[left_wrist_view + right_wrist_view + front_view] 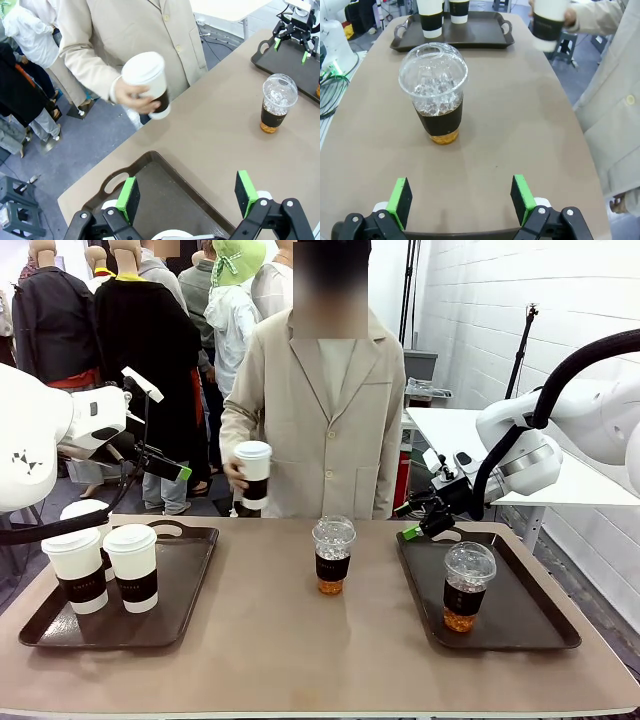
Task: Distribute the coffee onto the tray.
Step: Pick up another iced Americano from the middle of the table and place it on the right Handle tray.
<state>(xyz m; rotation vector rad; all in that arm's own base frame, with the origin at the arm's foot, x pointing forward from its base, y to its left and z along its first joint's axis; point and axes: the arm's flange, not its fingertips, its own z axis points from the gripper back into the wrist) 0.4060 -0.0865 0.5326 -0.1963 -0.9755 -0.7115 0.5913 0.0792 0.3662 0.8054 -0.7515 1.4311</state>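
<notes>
R wrist: dome-lid cup point(434, 95) on bare bench point(520, 125), dead ahead of R fingers point(522, 199), spread wide, empty. L wrist: person's hand point(132, 95) holds white cup point(145, 75) beyond L fingers point(128, 199), also apart, above L tray point(170, 190). Front adds 2nd dome cup point(467, 585) on R tray point(520, 620).

Bright, even overhead light is filling the room, throwing only soft, short shadows beside the iced cup point(333, 555) on the table point(260, 640). Small highlights are glinting on its clear dome and on the tray point(175, 615). Both wrist views are bending straight edges toward the corners. The person's white cup point(547, 20) is looking a little soft at the frame's edge, while nearer things are reading sharp.
</notes>
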